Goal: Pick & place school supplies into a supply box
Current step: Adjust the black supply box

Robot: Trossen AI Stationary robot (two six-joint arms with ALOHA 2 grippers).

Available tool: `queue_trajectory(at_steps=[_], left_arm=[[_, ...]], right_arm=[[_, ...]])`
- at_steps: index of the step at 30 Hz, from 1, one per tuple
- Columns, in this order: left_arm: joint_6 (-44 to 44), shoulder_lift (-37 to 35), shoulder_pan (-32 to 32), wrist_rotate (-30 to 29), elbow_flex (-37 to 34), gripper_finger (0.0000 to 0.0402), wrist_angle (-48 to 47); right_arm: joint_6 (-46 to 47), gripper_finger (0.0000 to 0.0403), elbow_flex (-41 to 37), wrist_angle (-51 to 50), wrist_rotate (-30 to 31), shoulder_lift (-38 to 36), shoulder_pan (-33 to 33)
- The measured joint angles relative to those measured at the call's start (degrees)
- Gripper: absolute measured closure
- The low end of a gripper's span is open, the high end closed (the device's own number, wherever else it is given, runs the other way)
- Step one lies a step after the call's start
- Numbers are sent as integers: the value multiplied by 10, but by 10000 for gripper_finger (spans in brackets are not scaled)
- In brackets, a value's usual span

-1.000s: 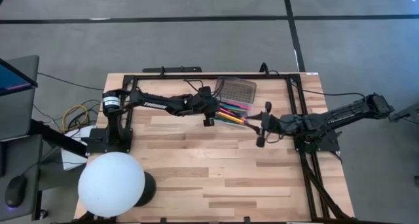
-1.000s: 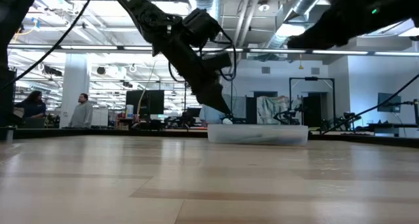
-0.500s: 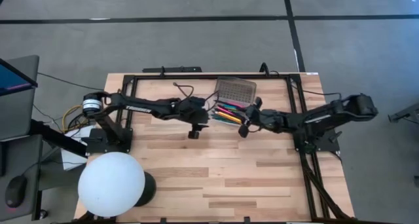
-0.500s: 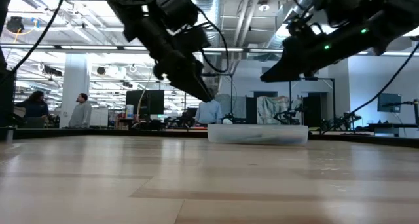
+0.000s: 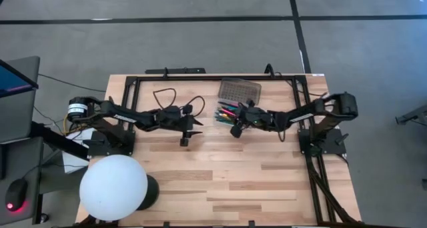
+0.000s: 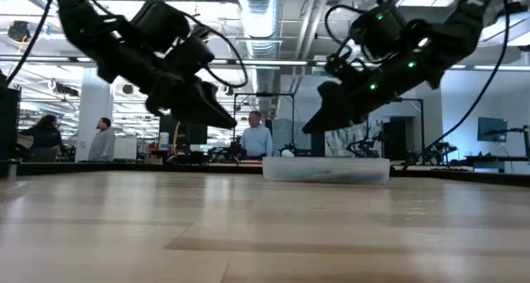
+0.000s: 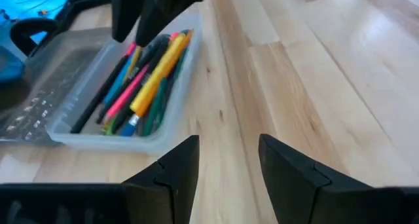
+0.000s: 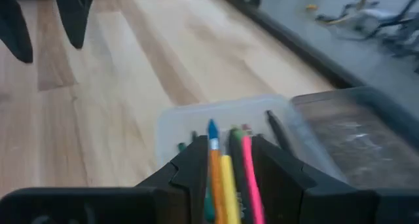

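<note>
Above the supply box [image 5: 230, 113], at the end nearer the table's middle, the right gripper [image 8: 226, 165] hangs with its fingers parted, holding nothing. The box sits on the wooden table [image 5: 220, 181], its dotted lid [image 5: 239, 90] lying beside it, with pens inside. Well to the box's left, the left gripper [image 7: 229, 160] hovers with fingers parted, holding nothing.
</note>
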Motion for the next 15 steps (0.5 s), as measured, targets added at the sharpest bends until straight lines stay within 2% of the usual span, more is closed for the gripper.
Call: queue_trajectory(at_steps=[2,8,15], left_arm=[[-1,0,0,0,-14,248,13],[-17,-2,-1,-3,-18,248,14],[-26,-2,-2,-13,-18,248,7]], right_arm=[[0,292,16,1,-23,24,-10],[-8,292,50,-11,-26,68,-30],[-6,292,84,-111,-15,79,-42]])
